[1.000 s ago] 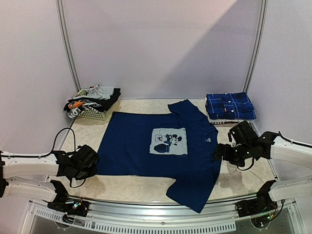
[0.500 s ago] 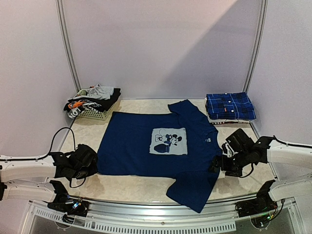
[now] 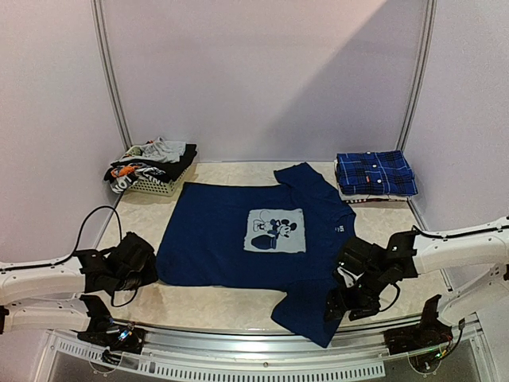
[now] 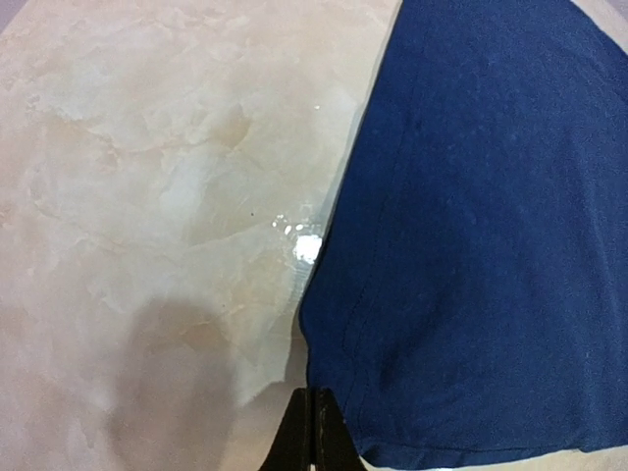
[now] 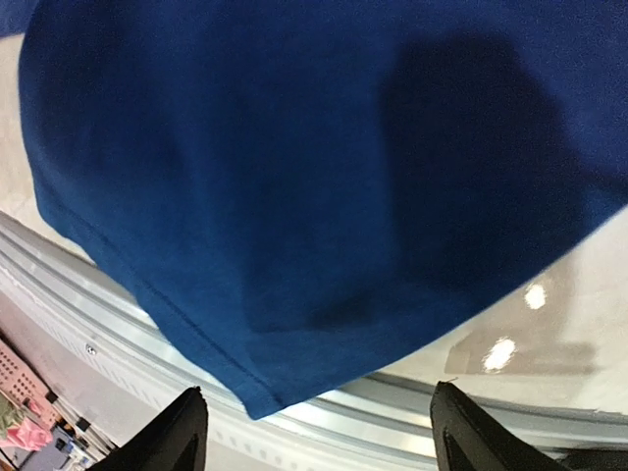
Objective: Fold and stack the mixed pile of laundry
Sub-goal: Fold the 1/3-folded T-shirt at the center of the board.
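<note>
Now | left gripper (image 4: 314, 439) pressed together at navy T-shirt (image 3: 238, 239) hem corner | right gripper (image 5: 322, 417) spread above near sleeve (image 3: 302, 314) | its long axis left-right

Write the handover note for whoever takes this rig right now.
Left hand: shut at the near-left hem corner of the navy T-shirt; whether it pinches cloth is unclear.
Right hand: open, low over the near-right sleeve, which overhangs the front edge of the table.
Things: T-shirt spread flat, print up, mid-table; plaid shirt folded at far right; other garments heaped on the white basket, far left.
Done: plaid shirt folded.
Left: fold the T-shirt, stack it, then the basket's pieces.
</note>
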Tool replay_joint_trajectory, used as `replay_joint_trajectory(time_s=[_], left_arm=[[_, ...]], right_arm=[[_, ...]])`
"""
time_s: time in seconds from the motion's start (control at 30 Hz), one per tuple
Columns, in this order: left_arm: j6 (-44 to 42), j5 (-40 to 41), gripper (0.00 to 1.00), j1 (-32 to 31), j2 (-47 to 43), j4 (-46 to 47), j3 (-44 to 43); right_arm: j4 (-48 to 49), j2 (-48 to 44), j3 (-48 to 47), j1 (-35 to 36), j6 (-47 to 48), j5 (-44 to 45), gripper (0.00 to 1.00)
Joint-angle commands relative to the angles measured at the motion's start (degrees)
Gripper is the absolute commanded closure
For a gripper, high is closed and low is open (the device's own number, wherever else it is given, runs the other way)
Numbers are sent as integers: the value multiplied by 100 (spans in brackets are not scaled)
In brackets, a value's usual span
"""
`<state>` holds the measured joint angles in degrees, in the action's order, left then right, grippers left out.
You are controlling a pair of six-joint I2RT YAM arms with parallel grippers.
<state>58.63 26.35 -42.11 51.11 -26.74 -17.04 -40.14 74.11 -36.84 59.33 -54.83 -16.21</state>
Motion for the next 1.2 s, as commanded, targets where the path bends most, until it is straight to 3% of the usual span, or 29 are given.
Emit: replay_joint_trajectory(time_s=[0.0,0.17,0.3,0.83,1.17], left_arm=[[-198,90,100,-50,-180,-74,159],[-257,34,100,-52,-327,-41,259],[-303,18,100,-52,-452,-88,284],[-291,37,100,-52,-579,-101,341],[-352,36,100,-52,-464,-43,285]], right_arm=[[-258,447,-470,433,-373,156,24],[-336,1126,-772,754,-538,367,40],[-623,1419,-986,954,-636,552,46],[-765,1708,-1045,1095,-763,1186,74],[-617,1660,-1252,1098,-666,1904,100]])
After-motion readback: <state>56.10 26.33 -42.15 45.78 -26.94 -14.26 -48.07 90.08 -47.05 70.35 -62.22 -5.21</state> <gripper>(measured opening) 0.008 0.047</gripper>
